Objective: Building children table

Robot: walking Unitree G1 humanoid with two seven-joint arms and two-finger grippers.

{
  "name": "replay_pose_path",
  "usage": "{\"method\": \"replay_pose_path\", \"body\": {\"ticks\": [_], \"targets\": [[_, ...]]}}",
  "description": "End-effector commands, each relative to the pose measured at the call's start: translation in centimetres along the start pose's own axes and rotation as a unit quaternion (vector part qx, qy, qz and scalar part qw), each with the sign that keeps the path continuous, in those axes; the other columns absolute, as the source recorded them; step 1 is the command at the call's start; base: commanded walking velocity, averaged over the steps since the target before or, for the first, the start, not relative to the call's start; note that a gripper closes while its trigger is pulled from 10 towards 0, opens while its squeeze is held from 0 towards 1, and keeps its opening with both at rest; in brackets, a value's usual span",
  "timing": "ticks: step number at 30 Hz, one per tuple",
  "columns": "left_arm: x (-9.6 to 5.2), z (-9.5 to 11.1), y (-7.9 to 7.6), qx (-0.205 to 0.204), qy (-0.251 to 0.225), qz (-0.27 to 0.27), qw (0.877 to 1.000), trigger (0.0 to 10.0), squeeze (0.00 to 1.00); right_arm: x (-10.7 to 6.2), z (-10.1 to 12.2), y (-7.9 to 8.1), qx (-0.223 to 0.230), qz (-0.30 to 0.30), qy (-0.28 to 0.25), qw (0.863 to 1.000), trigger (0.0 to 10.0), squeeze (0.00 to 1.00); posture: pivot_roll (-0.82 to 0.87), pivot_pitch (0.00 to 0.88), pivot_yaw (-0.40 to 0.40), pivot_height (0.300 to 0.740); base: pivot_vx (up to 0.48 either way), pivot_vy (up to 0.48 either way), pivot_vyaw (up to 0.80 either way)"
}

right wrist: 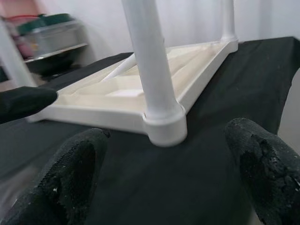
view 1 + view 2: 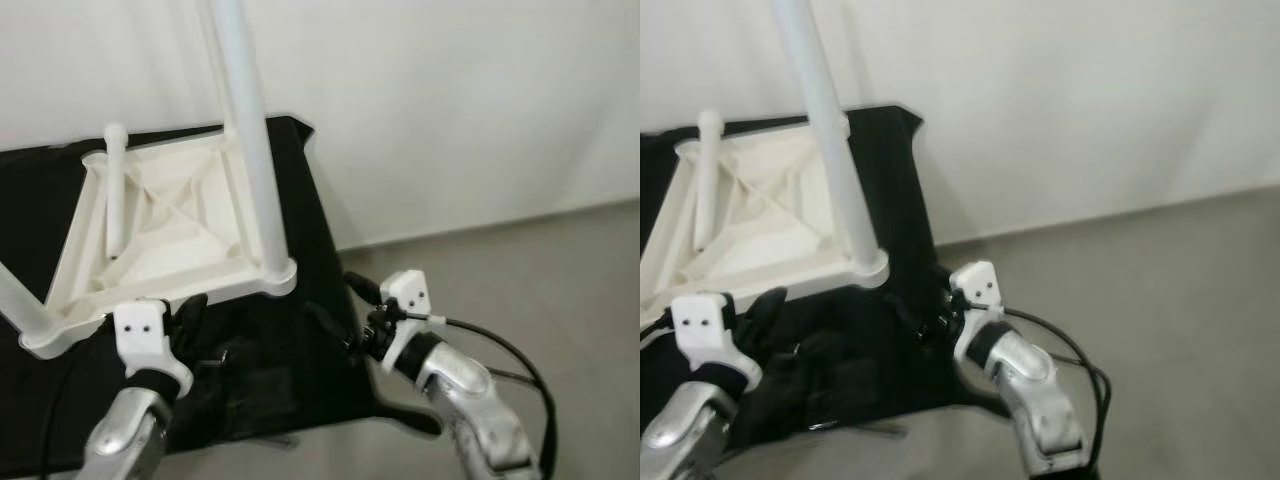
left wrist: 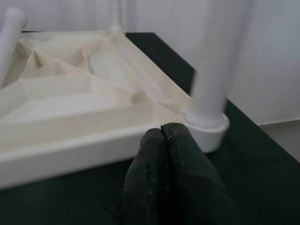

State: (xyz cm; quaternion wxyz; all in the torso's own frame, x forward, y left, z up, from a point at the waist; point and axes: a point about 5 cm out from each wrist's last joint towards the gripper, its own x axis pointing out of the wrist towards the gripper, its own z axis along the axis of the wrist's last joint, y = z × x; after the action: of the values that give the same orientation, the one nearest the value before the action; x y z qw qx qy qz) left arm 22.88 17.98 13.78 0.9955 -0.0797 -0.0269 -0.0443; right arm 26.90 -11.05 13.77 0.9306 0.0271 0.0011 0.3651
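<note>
Children's table top [image 2: 170, 235]: white plastic, lying upside down on the counter, ribbed underside facing up, near the counter's right edge.
Counter [image 2: 310, 250]: covered in black cloth, set against a white wall [image 2: 450, 100]; grey floor [image 2: 560, 290] to its right.
Near right leg [image 2: 250, 130]: white tube standing upright in the corner socket [image 1: 164, 124] closest to the right end effector, rising out of the top of the head views.
Far leg [image 2: 115, 185]: shorter-looking white tube lying loose in the far left part of the frame.
Near left leg [image 2: 20, 300]: another white tube at the near left corner, slanting out of the left edge of the left eye view.
Left end effector [image 3: 166, 136]: low over the black cloth just in front of the table top's near edge, to the left of the near right socket; its two black fingers [image 3: 187, 159] are pressed together, gripping nothing.
Right end effector [image 1: 164, 164]: at the counter's right edge, aimed at the near right socket; its fingers [image 1: 70, 173] are spread wide, one to each side of the socket and apart from it, gripping nothing.
Cable [image 2: 510, 350]: black, looping along the right arm's wrist.
Background: blurred shelf with a green-lidded container [image 1: 51, 30] in the right wrist view.
</note>
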Motion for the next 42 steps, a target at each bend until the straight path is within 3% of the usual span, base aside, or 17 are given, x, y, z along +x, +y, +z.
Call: {"method": "replay_pose_path", "body": {"ticks": [1,42], "targets": [[-0.03,-0.18,-0.05,-0.007,0.004,0.002,1.0,10.0,0.0,-0.23,0.04,-0.24,0.002,-0.005,-0.001,1.0,10.0,0.0,-0.08,0.094,0.061,0.74,0.0,-0.247,0.0],[0.19,-0.24,0.11,-0.005,0.004,0.01,1.0,10.0,0.0,-0.08,-0.32,-0.29,0.007,-0.008,0.012,1.0,10.0,0.0,-0.08,0.089,0.062,0.74,0.0,-0.006,0.0]]}}
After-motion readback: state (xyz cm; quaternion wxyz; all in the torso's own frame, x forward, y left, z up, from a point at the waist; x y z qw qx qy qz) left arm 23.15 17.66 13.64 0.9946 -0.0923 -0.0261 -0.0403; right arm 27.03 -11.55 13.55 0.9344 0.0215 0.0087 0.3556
